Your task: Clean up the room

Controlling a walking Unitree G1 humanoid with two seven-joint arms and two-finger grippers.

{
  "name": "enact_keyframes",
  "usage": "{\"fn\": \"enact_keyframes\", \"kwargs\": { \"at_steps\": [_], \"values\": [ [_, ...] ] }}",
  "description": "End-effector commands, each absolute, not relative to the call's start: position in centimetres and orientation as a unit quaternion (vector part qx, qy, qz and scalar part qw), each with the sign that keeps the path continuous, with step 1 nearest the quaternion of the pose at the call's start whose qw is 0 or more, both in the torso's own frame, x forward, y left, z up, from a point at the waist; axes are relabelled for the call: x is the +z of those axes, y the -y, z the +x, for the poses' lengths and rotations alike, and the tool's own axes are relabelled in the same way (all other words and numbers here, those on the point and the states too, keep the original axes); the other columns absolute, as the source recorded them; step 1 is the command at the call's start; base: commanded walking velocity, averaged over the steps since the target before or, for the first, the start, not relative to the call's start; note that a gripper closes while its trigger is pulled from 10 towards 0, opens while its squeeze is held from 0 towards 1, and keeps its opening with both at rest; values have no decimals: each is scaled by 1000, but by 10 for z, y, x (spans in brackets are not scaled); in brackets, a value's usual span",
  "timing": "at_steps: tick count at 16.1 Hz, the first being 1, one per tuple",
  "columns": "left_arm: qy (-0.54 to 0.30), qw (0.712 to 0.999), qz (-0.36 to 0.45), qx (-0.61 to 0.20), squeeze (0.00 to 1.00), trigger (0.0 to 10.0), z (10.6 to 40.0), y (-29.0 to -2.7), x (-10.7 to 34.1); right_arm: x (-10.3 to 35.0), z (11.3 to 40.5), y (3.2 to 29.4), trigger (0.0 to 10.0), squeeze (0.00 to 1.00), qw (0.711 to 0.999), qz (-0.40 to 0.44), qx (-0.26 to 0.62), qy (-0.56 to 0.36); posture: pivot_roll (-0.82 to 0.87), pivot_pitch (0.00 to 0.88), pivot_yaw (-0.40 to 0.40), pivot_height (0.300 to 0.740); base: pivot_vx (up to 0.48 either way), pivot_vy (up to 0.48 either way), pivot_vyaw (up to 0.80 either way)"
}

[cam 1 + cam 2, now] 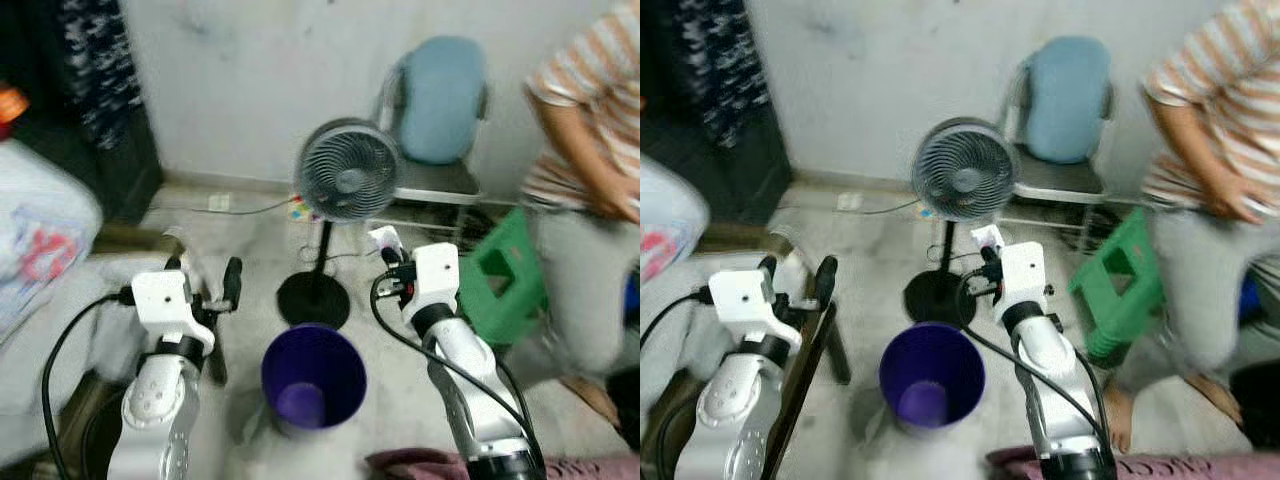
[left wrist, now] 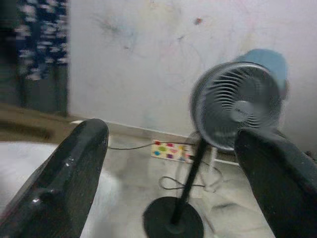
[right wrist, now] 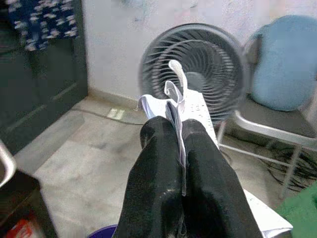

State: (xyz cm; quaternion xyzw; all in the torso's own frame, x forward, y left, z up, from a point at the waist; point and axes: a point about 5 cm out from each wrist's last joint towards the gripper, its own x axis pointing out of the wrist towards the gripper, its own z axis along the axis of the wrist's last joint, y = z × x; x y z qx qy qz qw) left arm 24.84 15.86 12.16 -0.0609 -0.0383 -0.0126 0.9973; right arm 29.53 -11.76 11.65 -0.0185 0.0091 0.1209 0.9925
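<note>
While both arms reach forward over the floor, a purple bin [image 1: 313, 382] stands nearest, between them. The right gripper [image 3: 179, 130] is pressed together, pinching what looks like crumpled white paper [image 3: 171, 101], up and to the right of the bin. The left gripper [image 2: 173, 163] is spread and holds nothing. Beyond stands a grey fan [image 1: 347, 170], then a blue chair [image 1: 440, 100] against the wall, a person [image 1: 590, 150] beside it.
</note>
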Motion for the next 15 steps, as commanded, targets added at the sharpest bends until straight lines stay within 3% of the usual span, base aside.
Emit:
{"fn": "enact_keyframes", "kwargs": {
  "at_steps": [1, 6, 13, 15],
  "values": [
    [34, 998, -58, -9, 0, 10000, 248, -161, 121, 122, 299, 116, 10000, 0, 992, -24, 122, 2, -7, 35, -101, 740, 0, 0, 800],
    [34, 995, -35, -87, 0, 10000, 234, -163, 119, 121, 303, 115, 10000, 0, 993, -27, 119, 3, -4, 47, -99, 740, 0, 0, 800],
    [47, 966, -71, -244, 0, 10000, 218, -139, 128, 119, 307, 112, 10000, 0, 994, -28, 107, -3, -5, 54, -101, 740, 0, 0, 0],
    [40, 962, -41, -265, 0, 10000, 215, -139, 124, 114, 308, 107, 10000, 0, 993, -29, 111, -18, -4, 57, -103, 740, 0, 0, 0]
  ]
}}
